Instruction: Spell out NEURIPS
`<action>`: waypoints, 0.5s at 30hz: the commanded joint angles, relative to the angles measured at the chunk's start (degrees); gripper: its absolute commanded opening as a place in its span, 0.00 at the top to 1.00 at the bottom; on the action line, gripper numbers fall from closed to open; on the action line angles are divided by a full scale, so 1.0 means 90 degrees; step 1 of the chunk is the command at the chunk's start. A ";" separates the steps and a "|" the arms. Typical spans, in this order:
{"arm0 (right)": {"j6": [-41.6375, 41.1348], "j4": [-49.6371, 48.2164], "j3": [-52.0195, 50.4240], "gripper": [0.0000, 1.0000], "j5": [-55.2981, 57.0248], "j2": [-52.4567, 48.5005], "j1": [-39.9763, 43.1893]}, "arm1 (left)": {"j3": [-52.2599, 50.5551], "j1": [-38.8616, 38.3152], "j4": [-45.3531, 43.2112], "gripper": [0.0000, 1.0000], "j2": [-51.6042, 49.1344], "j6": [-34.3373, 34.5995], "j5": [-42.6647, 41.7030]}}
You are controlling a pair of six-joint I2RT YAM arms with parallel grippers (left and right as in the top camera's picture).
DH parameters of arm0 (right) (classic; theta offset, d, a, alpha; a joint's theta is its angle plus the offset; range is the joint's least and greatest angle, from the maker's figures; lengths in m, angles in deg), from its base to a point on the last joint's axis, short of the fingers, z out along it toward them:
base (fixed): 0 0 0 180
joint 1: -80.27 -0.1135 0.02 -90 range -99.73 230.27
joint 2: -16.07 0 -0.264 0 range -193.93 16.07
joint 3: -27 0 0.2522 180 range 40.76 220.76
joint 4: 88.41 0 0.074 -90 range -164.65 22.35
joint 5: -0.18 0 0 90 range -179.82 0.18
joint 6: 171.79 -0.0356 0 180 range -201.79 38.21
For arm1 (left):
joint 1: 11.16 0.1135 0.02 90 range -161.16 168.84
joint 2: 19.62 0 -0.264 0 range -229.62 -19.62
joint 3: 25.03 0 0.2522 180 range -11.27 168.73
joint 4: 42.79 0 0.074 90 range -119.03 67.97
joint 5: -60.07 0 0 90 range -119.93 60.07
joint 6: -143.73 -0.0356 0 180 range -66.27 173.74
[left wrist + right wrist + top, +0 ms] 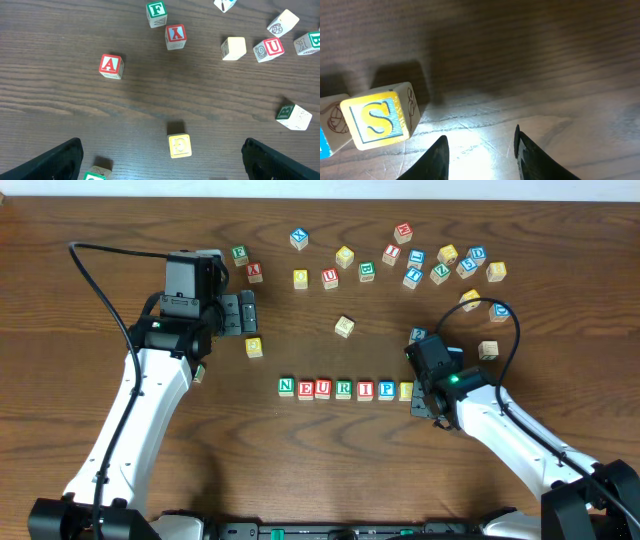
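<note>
NEURIPS cubes (343,388), wooden with coloured letters, are lined up on the table (320,460), bare wood in front and behind, the yellow S cube (379,118) just beside the partly opened, empty right gripper (480,145), while the left gripper (161,165) is held wide, empty.

The NEURIPS (344,389) cubes lie letters-up in one straight row, yellow S (377,119) a small gap away from blue P (386,390).
</note>
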 commanded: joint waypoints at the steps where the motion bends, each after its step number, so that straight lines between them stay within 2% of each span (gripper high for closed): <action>1: -0.0136 -0.0066 -0.0090 0.62 -0.0124 0.0087 0.0036 | 0.0153 0.0027 -0.0002 0.00 0.0104 -0.0061 0.0032; 10: -0.0136 -0.0095 -0.0095 0.63 -0.0124 0.0087 0.0036 | 0.0153 0.0027 -0.0002 0.00 0.0104 -0.0061 0.0032; 15: -0.0136 -0.0238 -0.0095 0.73 -0.0119 0.0087 0.0036 | 0.0153 0.0027 -0.0002 0.00 0.0104 -0.0061 0.0032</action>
